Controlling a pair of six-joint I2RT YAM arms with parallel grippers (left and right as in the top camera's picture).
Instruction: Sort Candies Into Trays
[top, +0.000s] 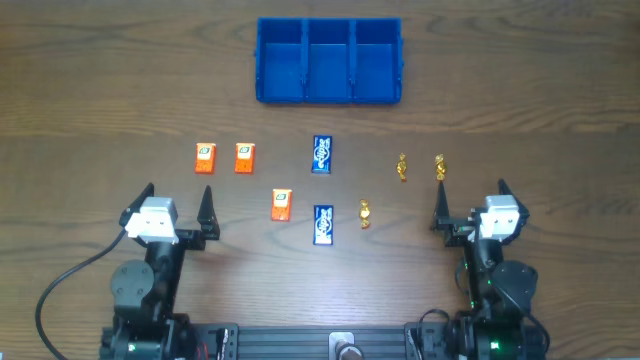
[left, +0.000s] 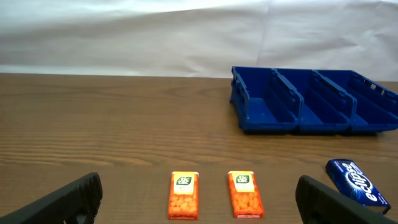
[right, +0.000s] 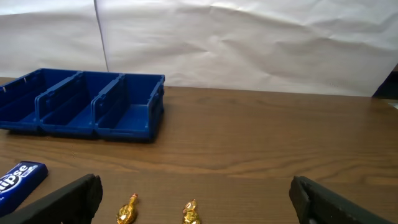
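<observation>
My left pincer (top: 178, 195) is spread wide and carrying nothing, raised well above the table (top: 100, 80) near my base. Just ahead of it lie two orange boxes (top: 205, 158) (top: 244, 158) side by side. A third orange box (top: 282, 204) sits nearer the middle, beside one blue pack (top: 322, 224), and a second blue pack (top: 321, 154) lies farther up. My right pincer (top: 471, 195) is the same story, jaws apart and empty. Two gold-wrapped candies (top: 402, 166) (top: 439, 166) wait in front of it, with a third gold candy (top: 365, 213) off toward the centre. Far across the table stands the blue tray (top: 329, 98) with three compartments, and not one candy is in it yet.
</observation>
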